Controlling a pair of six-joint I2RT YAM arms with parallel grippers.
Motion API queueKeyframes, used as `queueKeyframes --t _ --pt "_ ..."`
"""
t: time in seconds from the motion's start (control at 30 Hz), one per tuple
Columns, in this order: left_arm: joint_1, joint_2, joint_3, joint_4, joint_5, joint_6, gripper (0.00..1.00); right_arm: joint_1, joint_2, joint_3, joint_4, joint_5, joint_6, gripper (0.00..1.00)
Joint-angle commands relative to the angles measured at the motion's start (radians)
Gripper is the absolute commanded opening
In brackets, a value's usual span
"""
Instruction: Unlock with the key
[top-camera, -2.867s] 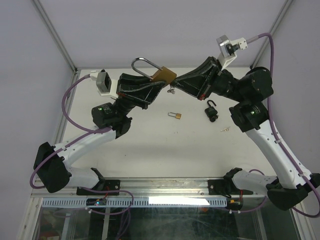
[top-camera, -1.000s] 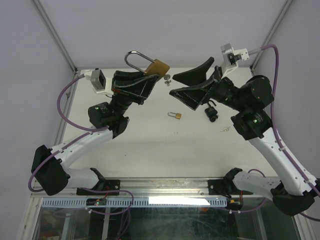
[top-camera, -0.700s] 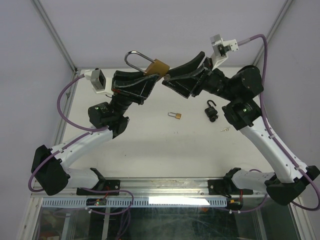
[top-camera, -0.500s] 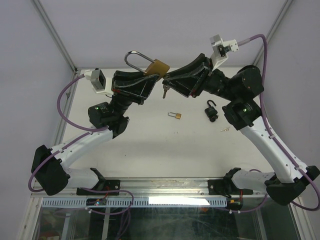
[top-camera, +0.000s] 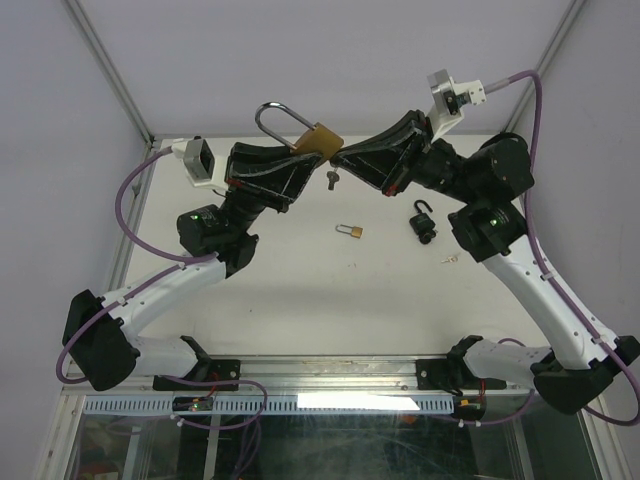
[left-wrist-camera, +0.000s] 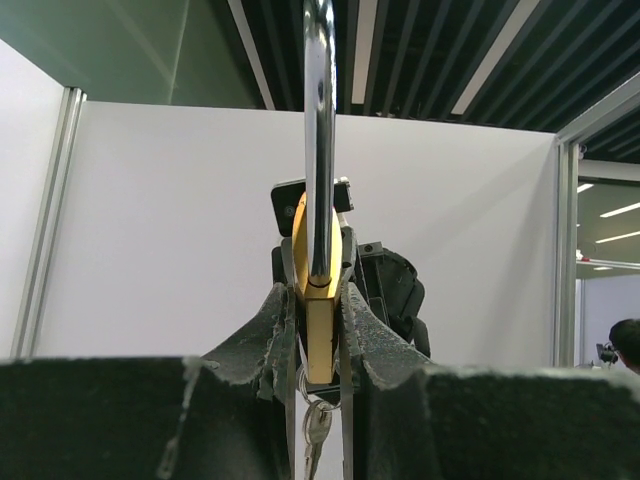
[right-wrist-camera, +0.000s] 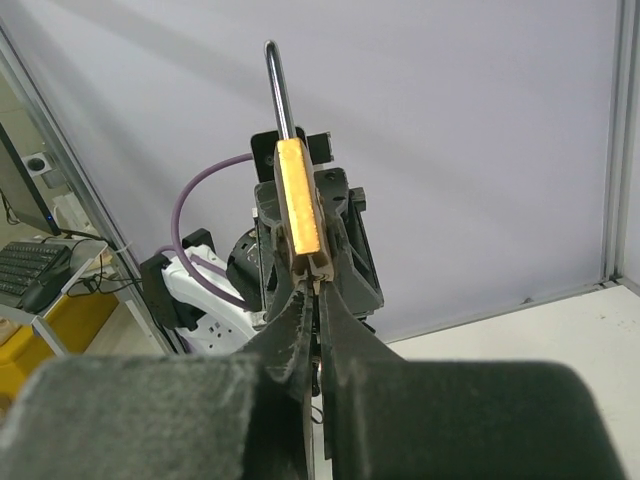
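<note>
The left fingers (top-camera: 285, 165) hold the padlock (top-camera: 321, 141) up; the right fingers (top-camera: 365, 158), wide a second ago, have pinched shut at its base, apparently just above the dangling key (top-camera: 331, 180).

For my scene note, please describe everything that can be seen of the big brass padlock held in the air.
The big brass padlock has a flat golden body and a long silver shackle, apparently closed, standing upward. The left gripper clamps its body above the table. The right gripper, shut, meets its lower end. Keys hang below.
</note>
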Motion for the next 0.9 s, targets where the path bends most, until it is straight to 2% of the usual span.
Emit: queueKeyframes --t 0.0,0.2,0.3,0.43,0.63,0.87 --pt "0.001 -0.025 0.043 0.055 -0.024 -0.006 0.00 0.001 -0.003 0.033 0.079 -0.034 0.045 0.00" --pt "-0.002 0.006 0.027 0.017 0.013 -0.007 0.00 0.011 0.081 0.105 0.146 -0.076 0.197 0.00" --pt "-0.002 0.018 0.011 0.040 0.074 0.053 0.00 0.018 0.122 0.124 0.233 -0.117 0.345 0.00" --pt "0.012 0.028 0.005 0.081 0.145 0.118 0.00 0.042 0.145 0.149 0.237 -0.163 0.428 0.00" --pt "0.045 0.033 0.003 0.094 0.194 0.041 0.00 0.057 0.152 0.117 0.322 -0.243 0.555 0.00" --pt "0.044 0.017 -0.003 0.103 0.195 0.018 0.00 0.060 0.166 0.088 0.432 -0.293 0.695 0.00"
